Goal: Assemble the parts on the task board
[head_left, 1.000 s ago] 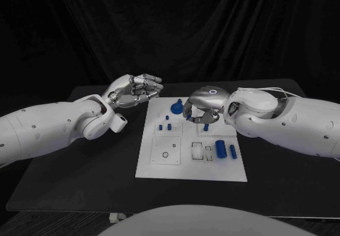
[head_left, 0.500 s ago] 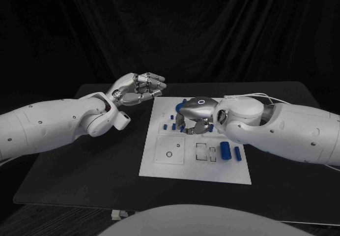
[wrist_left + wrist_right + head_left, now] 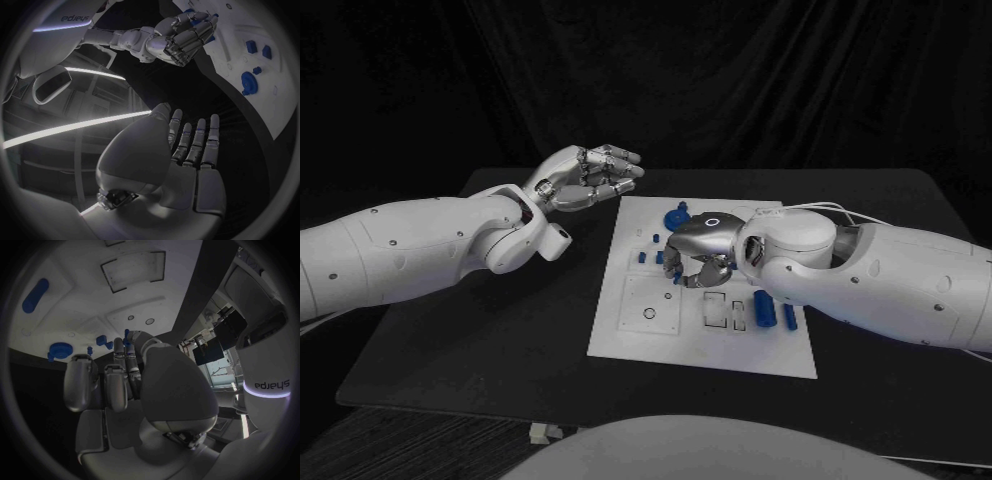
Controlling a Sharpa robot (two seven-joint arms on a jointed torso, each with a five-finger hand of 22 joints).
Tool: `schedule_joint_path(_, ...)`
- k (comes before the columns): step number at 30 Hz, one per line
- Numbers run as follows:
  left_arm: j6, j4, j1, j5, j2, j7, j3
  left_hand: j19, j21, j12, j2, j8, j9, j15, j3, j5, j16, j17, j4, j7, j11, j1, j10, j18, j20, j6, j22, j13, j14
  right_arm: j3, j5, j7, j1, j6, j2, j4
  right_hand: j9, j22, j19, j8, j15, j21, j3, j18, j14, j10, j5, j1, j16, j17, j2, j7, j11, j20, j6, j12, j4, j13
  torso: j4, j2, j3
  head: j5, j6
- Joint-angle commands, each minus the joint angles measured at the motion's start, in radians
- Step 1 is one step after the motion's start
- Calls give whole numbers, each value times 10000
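The white task board (image 3: pixel 733 355) lies mid-table. My right hand (image 3: pixel 697 250) hangs low over its middle, fingers curled down. In the right wrist view the thumb and fingertips pinch a small blue peg (image 3: pixel 127 334). My left hand (image 3: pixel 589 175) is raised beside the board's far left corner, its fingers curled in on nothing. A round blue knob (image 3: pixel 678 215) sits near the far edge. Two short blue pegs (image 3: pixel 651 257) stand just left of my right hand, and two blue cylinders (image 3: pixel 764 305) lie on the board's right side.
Rectangular recesses (image 3: pixel 718 308) and a plate with a round hole (image 3: pixel 648 313) take up the board's near half. Black table (image 3: pixel 488 340) surrounds the board. The left wrist view shows my right hand (image 3: pixel 178 37) over the board (image 3: pixel 275 75).
My right hand has come toward the near side, from the far part of the board to its middle. The left hand has kept its raised pose. The camera has shifted a little.
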Motion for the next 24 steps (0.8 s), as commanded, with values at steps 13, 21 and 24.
schedule_joint_path(13, 46, -21, -14, 96, 64, 413, 11, -152, -34, 84, 69, 22, -24, 94, 11, 158, 43, 6, -57, 52, -14, 155, -65, -86, 13, -36, -40, -18, -55, 6, -721, -35, -352, -475, 116, -2, -12, 1845, 52, -132, 116, -97, 77, -45, 602, 28, 8, -55, -38, 1132, 0, 32, 103, 108, -155, -55, -72, -17, 1, -2, -4, 240, 0)
schedule_joint_path(21, 120, -44, -14, 96, 104, 378, 11, -162, -28, 90, 75, 22, -27, 118, 26, 198, 70, 8, -60, 51, -14, 205, -77, -80, 14, -42, -44, -18, -42, 6, -842, -48, -522, -616, 190, -93, -11, 1843, 50, -139, 120, -102, 83, -44, 596, 33, 8, -60, -46, 1115, 1, 37, 104, 113, -159, -56, -74, -18, 1, -2, -4, 243, 0)
schedule_joint_path(24, 150, -58, -15, 96, 118, 366, 11, -165, -26, 93, 79, 22, -28, 125, 33, 215, 81, 8, -61, 53, -15, 222, -81, -79, 15, -44, -45, -18, -37, 6, -963, -63, -596, -673, 228, -146, -9, 1842, 47, -148, 124, -108, 99, -41, 597, 45, 31, -48, -43, 1120, 5, 40, 103, 121, -160, -56, -89, -17, 0, -3, -5, 234, 0)
